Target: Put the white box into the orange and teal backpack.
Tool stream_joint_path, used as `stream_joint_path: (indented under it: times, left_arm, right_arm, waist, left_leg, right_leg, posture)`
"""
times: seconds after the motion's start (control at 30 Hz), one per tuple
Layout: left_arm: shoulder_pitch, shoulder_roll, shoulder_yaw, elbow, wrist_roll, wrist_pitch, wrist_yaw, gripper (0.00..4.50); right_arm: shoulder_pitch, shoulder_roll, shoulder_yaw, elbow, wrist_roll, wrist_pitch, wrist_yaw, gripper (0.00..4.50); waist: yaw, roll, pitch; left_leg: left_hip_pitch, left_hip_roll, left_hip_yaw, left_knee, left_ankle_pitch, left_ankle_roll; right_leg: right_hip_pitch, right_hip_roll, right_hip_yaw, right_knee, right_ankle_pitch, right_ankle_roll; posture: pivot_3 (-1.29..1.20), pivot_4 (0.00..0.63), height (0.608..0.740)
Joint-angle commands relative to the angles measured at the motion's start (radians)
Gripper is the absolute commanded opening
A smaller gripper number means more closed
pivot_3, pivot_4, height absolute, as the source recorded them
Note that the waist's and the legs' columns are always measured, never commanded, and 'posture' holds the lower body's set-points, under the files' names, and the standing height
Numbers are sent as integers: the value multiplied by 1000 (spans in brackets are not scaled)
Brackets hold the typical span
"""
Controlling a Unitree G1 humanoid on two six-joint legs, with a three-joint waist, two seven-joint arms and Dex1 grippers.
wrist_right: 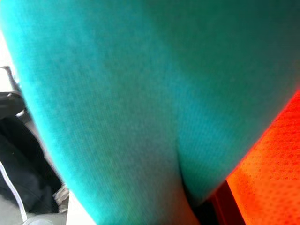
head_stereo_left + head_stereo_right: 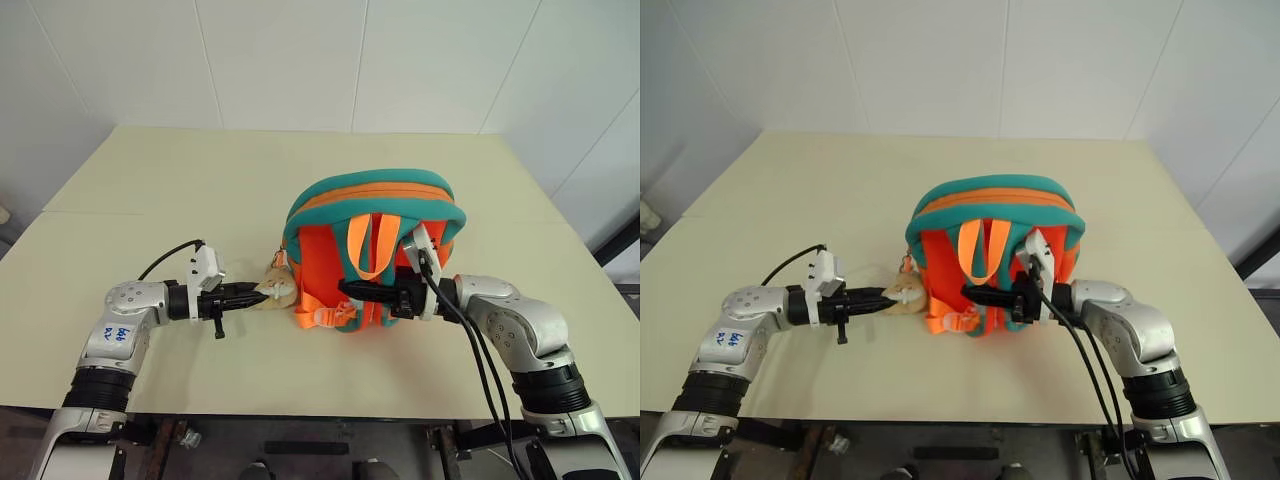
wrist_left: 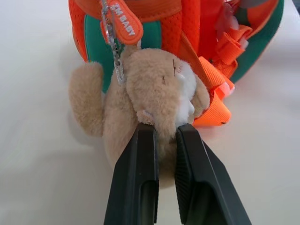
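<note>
In the left eye view the orange and teal backpack (image 2: 372,250) stands upright near the middle of the cream counter (image 2: 180,200), its strap side facing the near edge, with orange webbing straps (image 2: 372,245) looped down its near face. A tan plush toy (image 2: 277,291) lies on the counter just left of the backpack's base. The left gripper (image 2: 262,293) reaches in level from the left, its jaws pinched on the plush toy. The right gripper (image 2: 352,289) reaches in from the right across the backpack's near face, its fingers against the straps; whether its jaws are open or closed I cannot tell. In the left wrist view the two black fingers (image 3: 140,173) clamp the plush toy (image 3: 154,93) between them with only a narrow gap, and a small chain links the toy to an orange tag (image 3: 121,21) on the backpack. In the right wrist view teal fabric (image 1: 140,93) of the backpack lies close, with orange mesh (image 1: 272,164) beside it
</note>
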Motion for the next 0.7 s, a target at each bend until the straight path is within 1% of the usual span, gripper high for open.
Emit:
stream_joint_path:
  times: [0.03,0.07,0.2,0.33,0.37,0.43,0.57,0.7]
  left_arm:
    - [-9,36,48,-77,-34,89,36,906]
    - [-2,63,53,-114,-43,119,24,1126]
    - [41,130,78,-243,-95,202,-3,2396]
    - [108,177,111,-351,-133,250,-12,3684]
    - [127,186,121,-365,-135,253,-10,3996]
    - [165,202,143,-387,-143,263,-3,4473]
    - [202,201,181,-413,-164,263,12,4473]
    - [199,176,214,-422,-195,250,33,4473]
  right_arm:
    - [10,-50,-66,-30,8,-71,40,1294]
    - [13,-78,-84,-39,12,-81,60,1599]
    - [32,-150,-134,-87,36,-84,78,2951]
    - [112,-216,-191,-169,53,-64,69,4322]
    - [144,-233,-211,-184,54,-64,67,4500]
    - [215,-265,-255,-205,58,-63,63,4500]
    - [317,-311,-308,-202,21,-137,82,4500]
    - [349,-338,-352,-168,-11,-200,77,4500]
  waist:
    - [1,0,0]
    - [1,0,0]
    - [-1,0,0]
    - [-1,0,0]
    - [-1,0,0]
    - [1,0,0]
    - [2,0,0]
    - [2,0,0]
  left_leg:
    - [0,0,0,0,0,0]
    - [0,0,0,0,0,0]
    - [0,0,0,-3,0,0]
    - [0,0,0,-7,0,0]
    - [0,0,0,-7,0,0]
    - [0,0,0,-7,0,0]
    - [0,0,0,-5,0,0]
    - [1,0,1,-4,0,0]
  right_leg:
    - [0,0,0,0,0,0]
    - [0,0,0,0,0,0]
    - [0,0,0,-2,0,0]
    - [-1,0,0,-3,-2,-1]
    - [-1,0,0,-3,-2,-1]
    - [-1,0,0,-3,-2,-1]
    - [-1,-1,0,-4,-2,-1]
    - [0,-1,0,-3,-1,-1]
  posture:
    - [0,150,740]
    - [0,150,740]
    - [0,150,740]
    - [0,150,740]
    - [0,150,740]
    - [0,150,740]
    - [0,150,740]
    - [0,150,740]
